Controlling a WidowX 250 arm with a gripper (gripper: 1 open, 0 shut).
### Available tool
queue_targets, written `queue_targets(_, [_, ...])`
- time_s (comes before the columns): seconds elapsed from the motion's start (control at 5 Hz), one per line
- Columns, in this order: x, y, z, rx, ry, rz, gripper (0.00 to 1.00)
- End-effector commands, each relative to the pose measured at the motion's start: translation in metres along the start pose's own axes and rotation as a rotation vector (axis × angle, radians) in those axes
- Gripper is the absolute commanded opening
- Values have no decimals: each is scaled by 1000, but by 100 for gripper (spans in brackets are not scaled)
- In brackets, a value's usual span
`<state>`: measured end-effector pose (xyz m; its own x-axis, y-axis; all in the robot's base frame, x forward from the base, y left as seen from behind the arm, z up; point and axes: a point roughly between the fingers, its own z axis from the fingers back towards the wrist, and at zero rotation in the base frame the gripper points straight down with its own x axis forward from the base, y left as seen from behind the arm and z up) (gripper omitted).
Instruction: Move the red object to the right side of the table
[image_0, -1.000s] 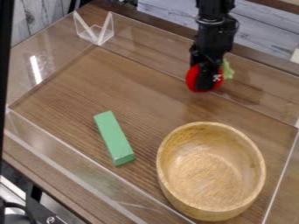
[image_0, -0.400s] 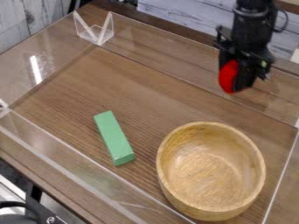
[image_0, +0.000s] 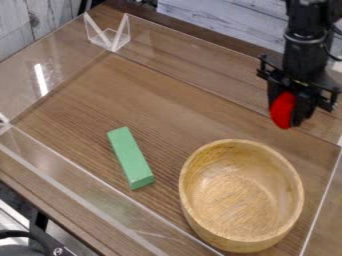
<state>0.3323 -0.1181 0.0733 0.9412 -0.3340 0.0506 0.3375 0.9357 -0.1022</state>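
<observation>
Pincer: the gripper (image_0: 285, 108) pointed straight down, jaws narrowed and clamped on the red object (image_0: 283, 110), which showed between and below the black fingers.
Red object: held in the air over the right part of the table (image_0: 174, 100), close to the right-hand clear wall (image_0: 330, 140), above and beyond the wooden bowl (image_0: 242, 193). Whether it hung clear of the tabletop or only just above it, I could not tell from this one view.
Other things: a green block (image_0: 130, 157) lay left of the bowl, well apart from the gripper; a clear folded stand (image_0: 108, 34) sat at the far left corner.
Risk, slip: the toy looked glossy and rounded, so a narrow pinch might have let it twist or drop, and it could then roll.
Risk, bowl: a release too near could have sent the toy onto the bowl rim or into the bowl.
Risk, wall: further travel right might have knocked the fingers or toy against the clear wall, hard to see by eye.
Risk, set-down: descending too hard might have pressed the toy into the wood.
Writing: none readable; no brand or label on the toy, block, bowl or arm.
</observation>
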Motion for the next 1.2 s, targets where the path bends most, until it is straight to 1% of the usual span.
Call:
queue_targets(0.0, [9, -15, 2, -21, -44, -42, 0])
queue_targets(0.2, [8, -20, -7, -32, -43, 25, 0])
queue_targets(0.4, [8, -20, -10, -42, -36, 64, 0])
queue_targets(0.6, [2, -18, -28, -54, -24, 85, 0])
queue_targets(0.8, [-2, -14, -35, -51, -33, 113, 0])
queue_targets(1.0, [5, -9, -43, -48, -44, 192, 0])
